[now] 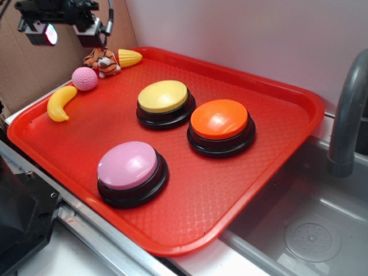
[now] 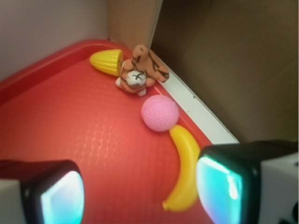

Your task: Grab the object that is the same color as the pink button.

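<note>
A WidowX gripper [image 1: 63, 31] hangs at the upper left of the exterior frame, jaws spread wide and empty, above the far corner of a red tray [image 1: 276, 172]. Its target, the small pink ball [image 1: 84, 79], sits just below and to the right of it, near the tray's upper-left rim. In the wrist view the ball lies at centre frame, ahead of the two glowing fingertips [image 2: 63, 198] at the bottom corners, which suggests the arm is lined up for a descent not yet begun.

The ball is crowded: a yellow banana [image 1: 60, 103] lies just beside it, perhaps touching at the tip, though the view is too soft to be sure. An orange tiger toy [image 1: 103, 60] and a yellow corn cob [image 1: 130, 57] sit close behind. The pink button [image 1: 129, 165], the colour cue, stands well apart at lower centre, with a yellow button [image 1: 163, 96] and an orange button [image 1: 220, 119] further back.

The tray has a textured, diamond-patterned surface. It rests over a grey sink [image 1: 310, 230], with a faucet [image 1: 348, 115] at right, a white wall [image 1: 241, 34] behind and brown cardboard [image 2: 224, 60] along the tray's edge.
</note>
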Robot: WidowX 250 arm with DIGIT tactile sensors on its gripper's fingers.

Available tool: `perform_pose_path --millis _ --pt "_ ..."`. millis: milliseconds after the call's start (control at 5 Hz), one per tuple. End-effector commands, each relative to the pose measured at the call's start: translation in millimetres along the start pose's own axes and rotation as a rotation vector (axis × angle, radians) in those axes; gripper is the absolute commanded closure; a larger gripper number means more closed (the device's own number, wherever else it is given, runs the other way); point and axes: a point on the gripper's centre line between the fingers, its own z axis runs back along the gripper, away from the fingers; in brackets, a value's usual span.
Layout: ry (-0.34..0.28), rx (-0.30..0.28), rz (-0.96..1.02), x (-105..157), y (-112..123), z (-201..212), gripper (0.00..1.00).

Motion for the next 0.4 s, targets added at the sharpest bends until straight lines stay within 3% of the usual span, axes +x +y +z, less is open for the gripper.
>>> perform_pose_path --millis 0,200 --pt "-0.046 0.019 0.078 21.2 13.5 -35.9 0.0" --pt "-0.031 0.044 0.088 24.6 20.8 -47.6 0.0"
